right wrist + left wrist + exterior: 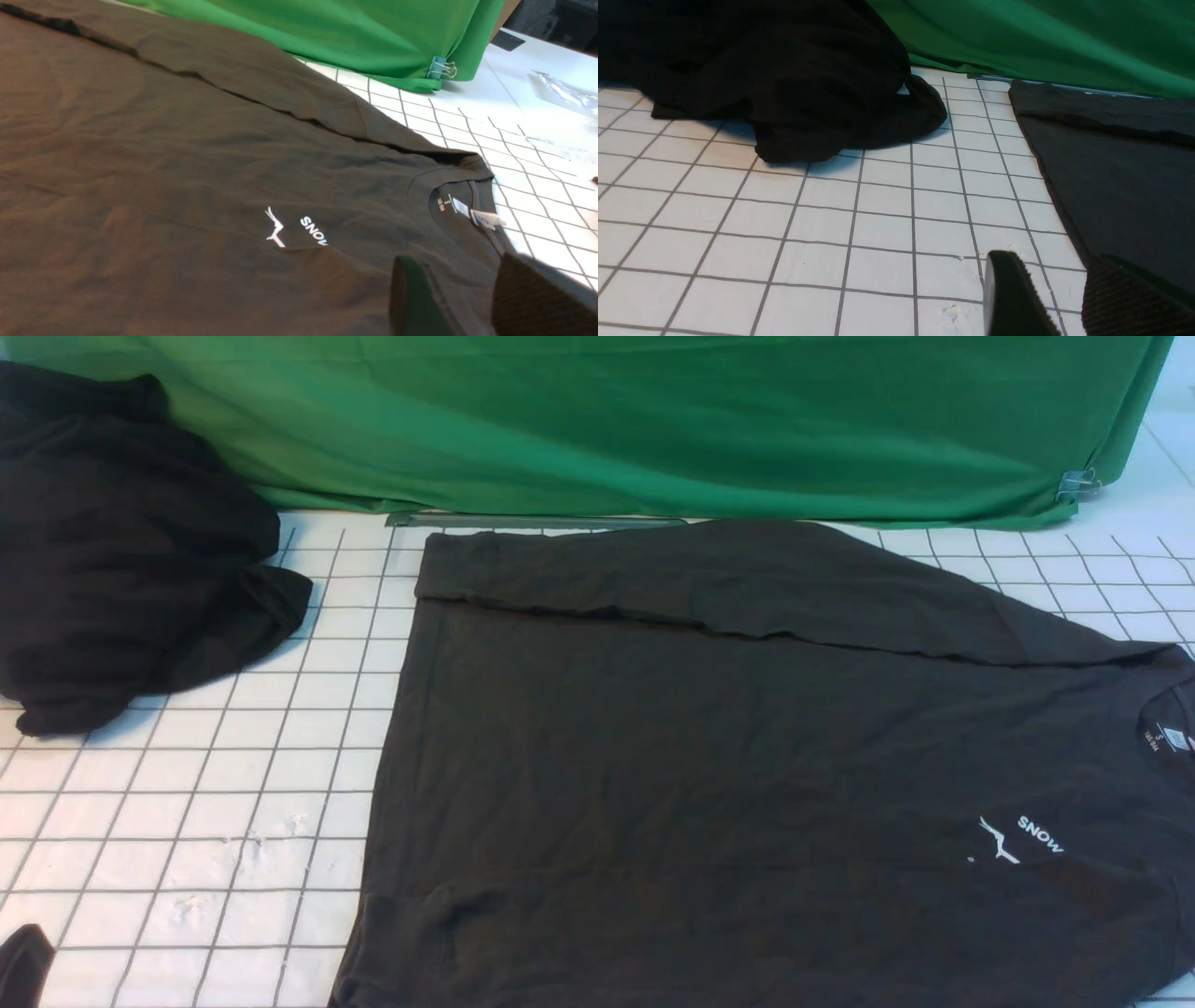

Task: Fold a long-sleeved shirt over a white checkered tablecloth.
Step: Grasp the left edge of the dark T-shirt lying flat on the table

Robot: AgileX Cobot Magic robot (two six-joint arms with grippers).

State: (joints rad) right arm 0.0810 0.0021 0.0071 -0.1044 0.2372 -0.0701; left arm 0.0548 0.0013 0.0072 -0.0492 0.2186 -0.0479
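The long-sleeved shirt (747,756) lies flat on the white checkered tablecloth (187,821), collar to the right. Its far sleeve is folded across the top of the body. The white SNOW logo (1027,835) and the neck label (1167,739) face up. My left gripper (1064,284) hangs open over bare tablecloth (831,224), just off the shirt's hem edge (1120,186); one fingertip (23,957) shows at the front view's bottom left corner. My right gripper (467,289) is open above the shirt (163,163), close to the collar and label (467,212), holding nothing.
A blacker lumpy heap of fabric (121,551) sits at the back left on the tablecloth. A green cloth (653,420) drapes along the back, pinned by a binder clip (1078,483). A clear plastic bag (565,93) lies on the white surface beyond the tablecloth's right side.
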